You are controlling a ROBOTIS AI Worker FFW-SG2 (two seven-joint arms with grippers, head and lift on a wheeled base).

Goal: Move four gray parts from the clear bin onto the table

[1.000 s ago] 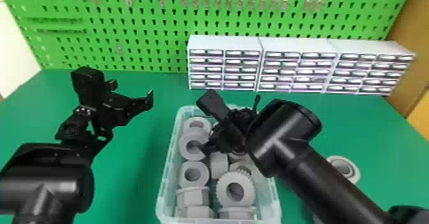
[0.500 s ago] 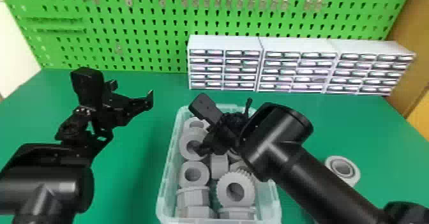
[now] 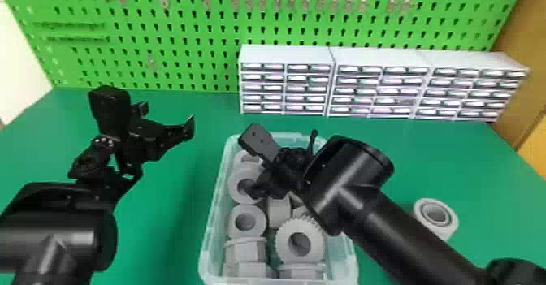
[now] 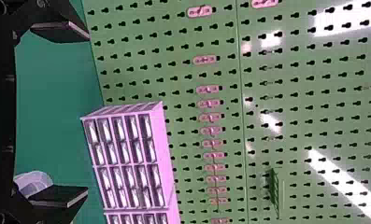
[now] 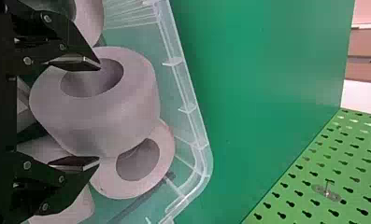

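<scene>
Gray ring (image 5: 113,114) between fingers (image 5: 80,62), right wrist.

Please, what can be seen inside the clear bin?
Gray parts lie inside the clear bin, several ring-shaped, one with a toothed edge. The right arm and its claw hide some contents in the head view; anything beneath the upper parts is covered.

The right end effector (image 3: 258,181) has shifted leftward over the clear bin (image 3: 214,207)
</scene>
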